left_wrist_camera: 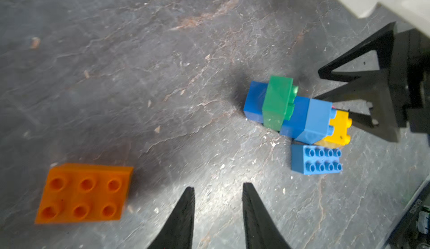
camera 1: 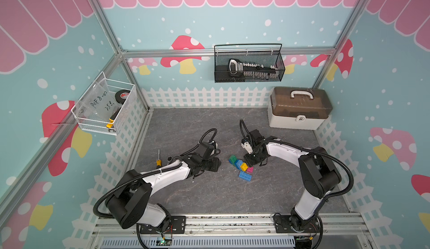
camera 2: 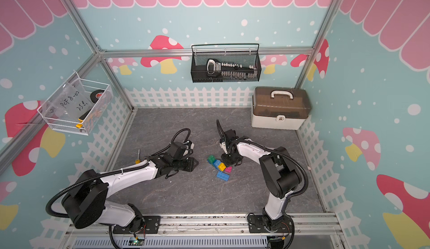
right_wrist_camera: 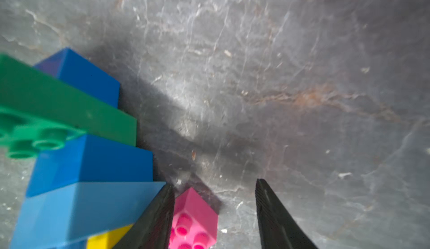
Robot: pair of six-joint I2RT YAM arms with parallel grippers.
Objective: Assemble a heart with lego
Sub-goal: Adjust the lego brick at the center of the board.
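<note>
Grey stone-look tabletop (camera 1: 209,196): left gripper (left_wrist_camera: 218,186) jaws a bit apart, empty, orange brick (left_wrist_camera: 83,194) nearby. Right gripper (right_wrist_camera: 215,182) spread w/ pink brick (right_wrist_camera: 195,215) between jaws, beside part-built heart (left_wrist_camera: 295,115).

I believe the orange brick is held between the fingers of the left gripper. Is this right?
Not quite. The orange brick lies loose on the table, beside the left gripper, whose fingers have nothing between them. The left wrist view shows it.

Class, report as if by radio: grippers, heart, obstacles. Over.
Left gripper open, empty, beside orange brick. Right gripper open, pink brick between jaws. Heart part-built. Nothing blocking.
</note>
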